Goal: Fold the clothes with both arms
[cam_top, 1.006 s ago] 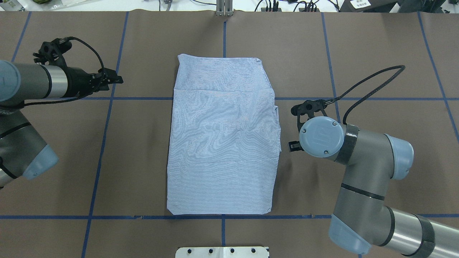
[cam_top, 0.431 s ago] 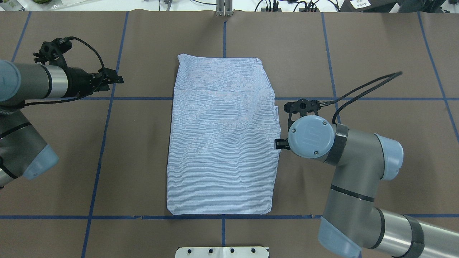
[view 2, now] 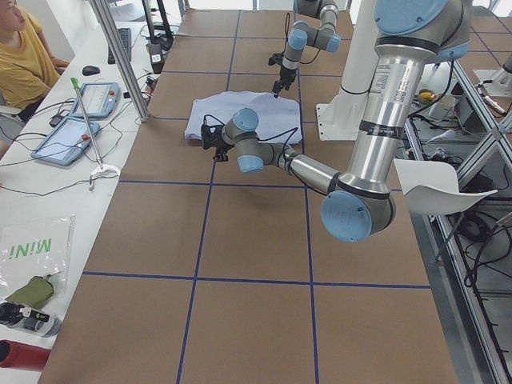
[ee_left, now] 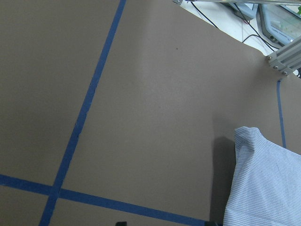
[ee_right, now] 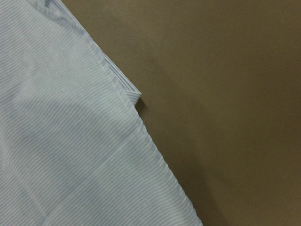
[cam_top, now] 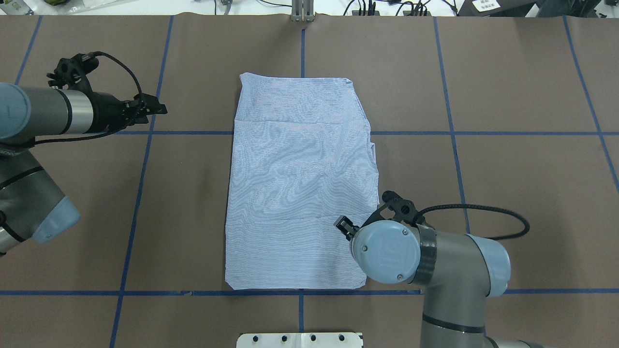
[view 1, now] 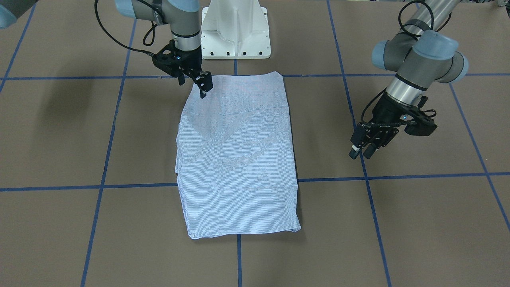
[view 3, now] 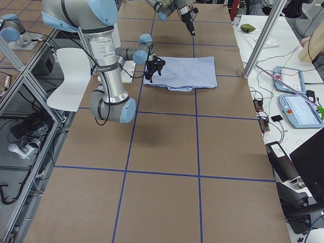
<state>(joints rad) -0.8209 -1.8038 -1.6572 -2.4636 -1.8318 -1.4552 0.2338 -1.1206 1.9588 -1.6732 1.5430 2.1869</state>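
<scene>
The blue-and-white striped shirt (cam_top: 300, 183) lies folded into a flat rectangle mid-table, back side up; it also shows in the front view (view 1: 237, 159). My right gripper (view 1: 193, 87) is open and empty. It hangs low over the shirt's near right part, and in the overhead view (cam_top: 346, 226) my wrist mostly hides it. The right wrist view shows only the shirt's edge (ee_right: 70, 141) on brown paper. My left gripper (view 1: 361, 152) is open and empty, above bare table well left of the shirt, and shows in the overhead view (cam_top: 155, 107). The left wrist view shows the shirt's far corner (ee_left: 263, 183).
Brown paper with blue tape lines (cam_top: 145, 159) covers the table. The white pedestal base (view 1: 235, 28) stands at the robot's edge. An aluminium post (cam_top: 302, 9) stands at the far edge. Tablets and a person (view 2: 24, 56) are beyond the far side.
My right arm has swung back toward the robot along the shirt's right edge, from mid-edge to over the near right part. The left arm has barely moved. The shirt lies the same.
</scene>
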